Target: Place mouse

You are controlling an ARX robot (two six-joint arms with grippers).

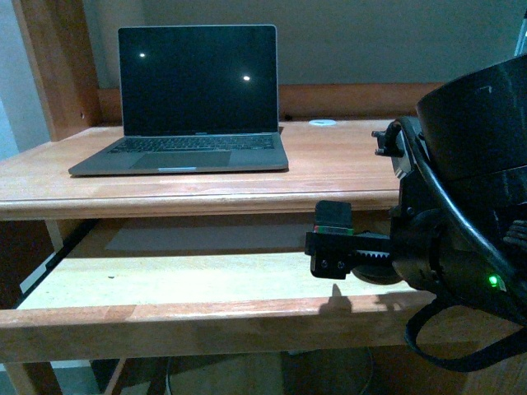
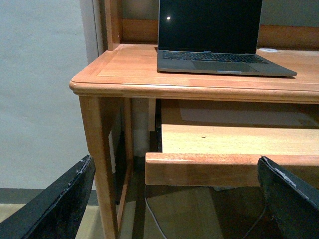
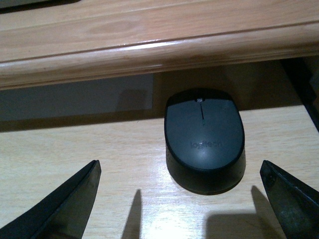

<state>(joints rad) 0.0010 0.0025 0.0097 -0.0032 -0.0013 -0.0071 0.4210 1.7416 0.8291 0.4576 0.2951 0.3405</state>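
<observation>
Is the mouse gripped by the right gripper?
No, the right wrist view shows the mouse resting on the pull-out shelf, with the right gripper open and its fingers clear of it.

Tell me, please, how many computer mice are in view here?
1. The small matte black domed mouse rests on the pale wooden pull-out shelf, just below the desk top's front edge. Another could be hidden behind the black right arm in the front view.

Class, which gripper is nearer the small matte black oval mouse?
Right. The right gripper faces the mouse on the sliding shelf; the left gripper is back from the desk's left corner.
</observation>
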